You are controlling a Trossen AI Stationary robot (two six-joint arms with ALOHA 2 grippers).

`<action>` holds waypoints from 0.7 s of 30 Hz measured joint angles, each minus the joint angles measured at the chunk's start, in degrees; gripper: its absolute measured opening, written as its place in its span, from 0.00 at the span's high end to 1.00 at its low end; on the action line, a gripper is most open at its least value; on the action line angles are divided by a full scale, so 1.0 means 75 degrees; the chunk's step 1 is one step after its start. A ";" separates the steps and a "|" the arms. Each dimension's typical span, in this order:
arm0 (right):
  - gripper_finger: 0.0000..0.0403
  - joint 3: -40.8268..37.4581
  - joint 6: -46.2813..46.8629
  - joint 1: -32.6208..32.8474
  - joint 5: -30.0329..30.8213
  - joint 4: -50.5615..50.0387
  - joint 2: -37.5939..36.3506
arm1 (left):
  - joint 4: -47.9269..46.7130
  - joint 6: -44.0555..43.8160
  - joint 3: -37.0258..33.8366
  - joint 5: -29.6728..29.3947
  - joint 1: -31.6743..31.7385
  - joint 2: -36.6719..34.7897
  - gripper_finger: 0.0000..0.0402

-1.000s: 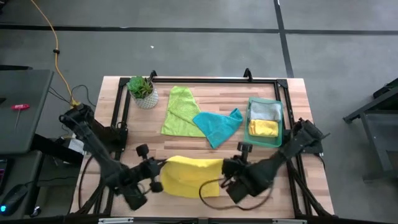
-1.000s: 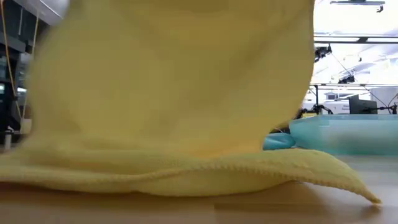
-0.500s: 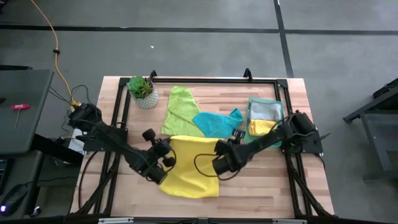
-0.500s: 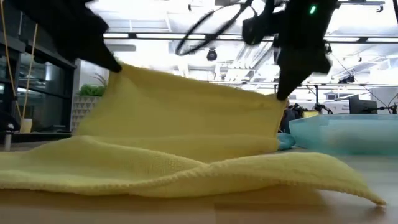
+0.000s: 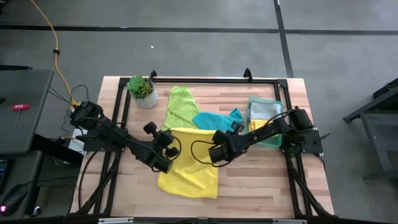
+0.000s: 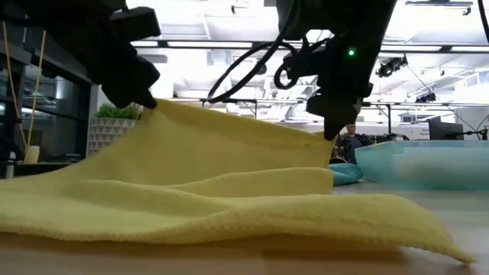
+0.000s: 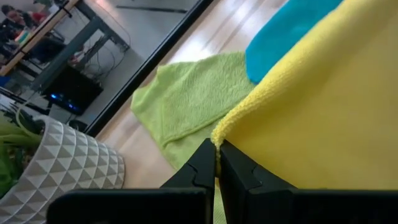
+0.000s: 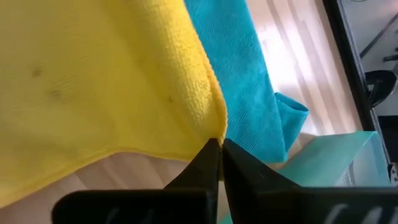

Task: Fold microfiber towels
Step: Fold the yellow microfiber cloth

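A yellow microfiber towel (image 5: 189, 168) lies with its near part on the table, and its far edge is lifted between my two grippers. My left gripper (image 5: 170, 134) is shut on the far left corner and my right gripper (image 5: 214, 137) on the far right corner. In the low view the raised edge (image 6: 237, 122) runs from my left gripper (image 6: 147, 101) down to my right gripper (image 6: 328, 136). A lime green towel (image 5: 179, 111) and a teal towel (image 5: 216, 119) lie flat just beyond. My left gripper pinches the yellow towel's far left corner (image 7: 219, 134) between its two fingertips, slanting down from the near left. The corner is lifted clear of the table and the cloth slopes down from it. My right gripper pinches the far right corner (image 8: 216, 127) between its fingertips, slanting steeply down from the right. That corner hangs a little above the table, lower than the left one, and the edge between the two is nearly taut.
A translucent green tray (image 5: 273, 140) at the right holds a folded grey towel (image 5: 264, 110) and a folded yellow one (image 5: 260, 126). A potted plant (image 5: 142, 92) stands at the far left. Bare wood shows right of the yellow towel.
Both grippers, still shut on the corners, have gone from the near edge toward the far edge and down. The yellow towel, which hung high as a curtain, is now drawn out over the table. Its near end has stayed on the table.
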 joint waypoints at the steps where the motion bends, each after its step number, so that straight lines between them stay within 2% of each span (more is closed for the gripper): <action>1: 0.98 0.0000 0.0000 -0.0021 0.0050 0.0011 0.0000 | 0.0008 0.0020 -0.0026 0.0048 0.0033 0.0000 1.00; 5: 0.89 0.0000 -0.0081 -0.0110 0.0103 0.0006 0.0000 | -0.0021 0.0074 -0.0088 0.0276 0.0134 0.0000 1.00; 9: 0.75 0.0006 -0.0499 -0.0110 0.0289 -0.0044 0.0000 | -0.0029 0.0668 -0.0088 0.0339 0.0177 -0.0003 0.97; 16: 0.48 0.0015 -0.1122 -0.0052 0.0784 -0.0294 -0.0179 | -0.0169 0.1651 -0.0085 0.0335 0.0177 -0.0297 0.81; 21: 0.39 0.0017 -0.1291 0.0004 0.0818 -0.0663 -0.0618 | -0.0696 0.2088 -0.0079 0.0752 0.0138 -0.0881 0.68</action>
